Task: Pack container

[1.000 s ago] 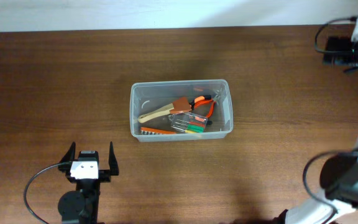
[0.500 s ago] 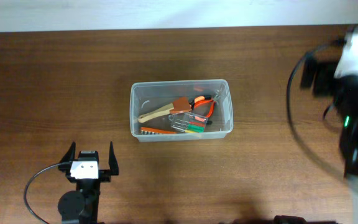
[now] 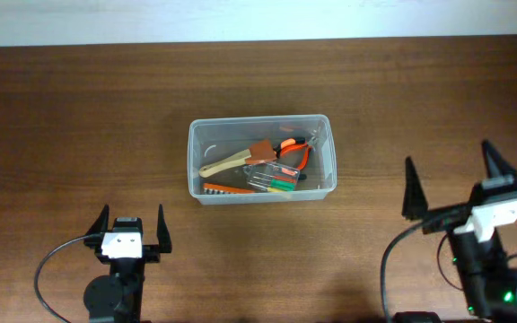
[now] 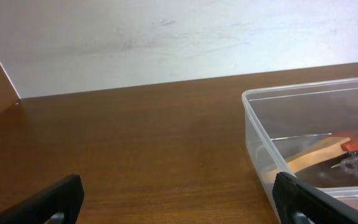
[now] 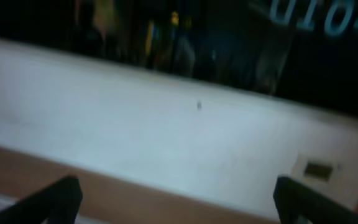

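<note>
Left end effector (image 3: 133,215) and right end effector (image 3: 447,152) were wide open, empty. Container (image 3: 190,161) — tools (image 3: 267,161) inside — sat ahead-right of left one, well left of right one. Risk: low reach-in could bump it, shove it aside.

I see a clear container (image 3: 258,119) at frame centre on the dark brown, wood-grained table (image 3: 79,117). Inside are orange-handled pliers (image 3: 300,154), a tan handle (image 3: 225,163) and green bits (image 3: 282,183).

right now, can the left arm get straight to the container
Probably yes: the left tool is open and empty, and only bare table lies between it and the lidless container.
</note>
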{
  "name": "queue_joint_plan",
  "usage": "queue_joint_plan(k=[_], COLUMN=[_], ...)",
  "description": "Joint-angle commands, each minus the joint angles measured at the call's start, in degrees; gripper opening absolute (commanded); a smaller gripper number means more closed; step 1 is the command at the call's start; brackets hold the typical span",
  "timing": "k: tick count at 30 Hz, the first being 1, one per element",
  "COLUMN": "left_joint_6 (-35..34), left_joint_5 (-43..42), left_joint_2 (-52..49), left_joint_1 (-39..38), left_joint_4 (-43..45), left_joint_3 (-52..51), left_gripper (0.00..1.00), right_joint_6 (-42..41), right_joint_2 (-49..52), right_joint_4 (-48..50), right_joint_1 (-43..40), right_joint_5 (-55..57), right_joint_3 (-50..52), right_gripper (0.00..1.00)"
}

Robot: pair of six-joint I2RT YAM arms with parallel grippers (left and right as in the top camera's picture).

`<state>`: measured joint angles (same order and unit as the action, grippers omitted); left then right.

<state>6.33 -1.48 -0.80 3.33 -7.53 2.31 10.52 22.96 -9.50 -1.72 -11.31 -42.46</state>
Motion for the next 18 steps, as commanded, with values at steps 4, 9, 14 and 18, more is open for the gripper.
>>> queue_joint_plan(k=[4, 9, 14, 18], left_joint_6=[-0.70, -0.70, -0.70, -0.70], left_joint_5=[0.24, 0.24, 0.24, 0.24], left_joint_2=[0.50, 0.50, 0.50, 0.50], left_joint_1=[-0.28, -0.28, -0.28, -0.28], left_joint_4=[0.00, 0.00, 0.00, 0.00], left_joint_3=[-0.42, -0.42, -0.42, -0.42], left_gripper=[0.99, 0.99, 0.99, 0.99], right_joint_6=[-0.46, -0.44, -0.24, -0.24], right_joint_2=[-8.33, -13.62, -17.05, -18.60], right_joint_4=[11.37, 18.97, 26.73, 29.94], right_joint_1=[0.59, 0.59, 0.59, 0.59], right_joint_5=[-2.05, -1.95, 0.72, 3.23], right_joint_3=[11.61, 20.44, 28.22, 31.74], right_gripper=[0.99, 0.99, 0.99, 0.99])
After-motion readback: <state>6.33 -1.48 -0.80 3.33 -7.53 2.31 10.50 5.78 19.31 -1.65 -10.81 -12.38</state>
